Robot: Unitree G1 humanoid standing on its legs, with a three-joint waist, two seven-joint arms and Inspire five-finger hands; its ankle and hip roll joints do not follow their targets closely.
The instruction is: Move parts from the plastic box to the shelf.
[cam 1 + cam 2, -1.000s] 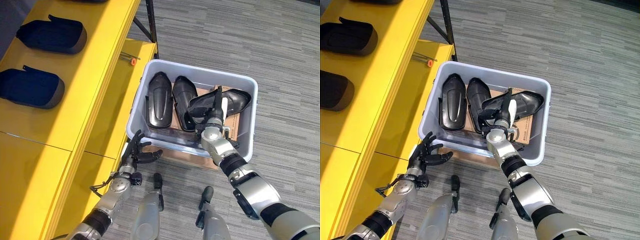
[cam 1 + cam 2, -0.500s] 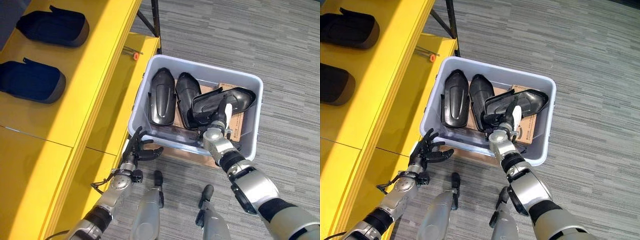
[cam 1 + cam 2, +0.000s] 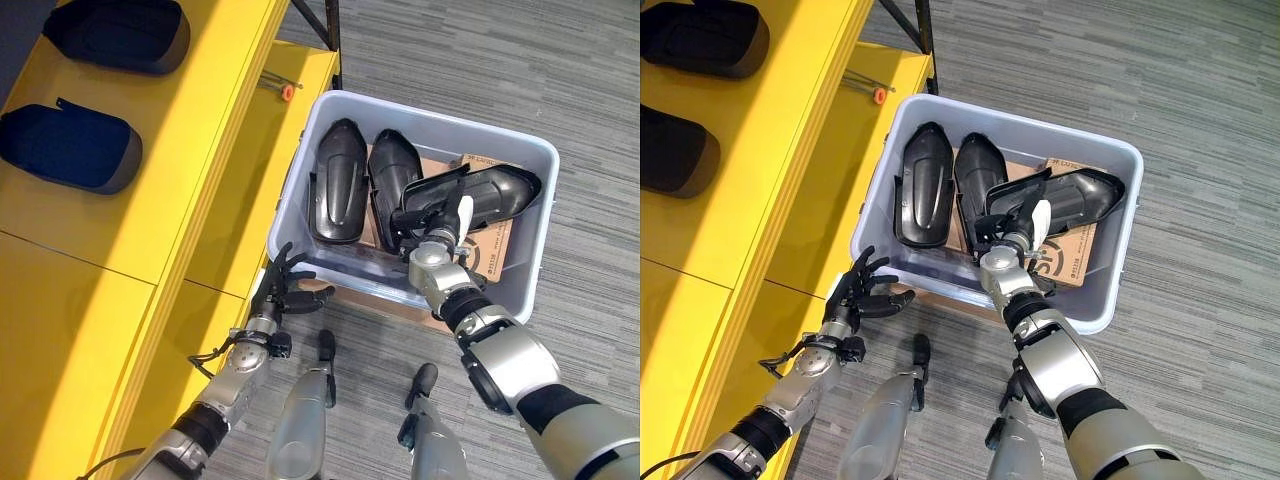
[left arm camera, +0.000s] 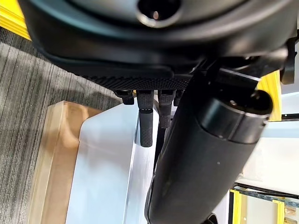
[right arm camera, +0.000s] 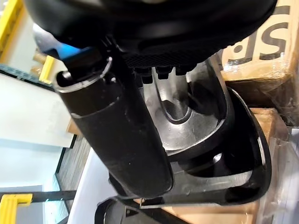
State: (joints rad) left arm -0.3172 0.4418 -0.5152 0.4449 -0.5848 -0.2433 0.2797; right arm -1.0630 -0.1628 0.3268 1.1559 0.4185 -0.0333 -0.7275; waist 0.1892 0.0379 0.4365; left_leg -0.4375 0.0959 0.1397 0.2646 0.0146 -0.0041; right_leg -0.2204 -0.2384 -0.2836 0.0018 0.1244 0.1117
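**Part not yet gripped in the box, lift at risk**

Your right hand [image 3: 432, 232] is open over a glossy black moulded plastic part [image 3: 478, 196], at the three o'clock side of the pale grey plastic box [image 3: 300, 165]. It seems tilted, though contact is hard to judge. Your left hand [image 3: 283, 295] hangs spread at the box's seven o'clock corner. The part could snag the rim or slip before reaching the yellow shelf [image 3: 190, 150].
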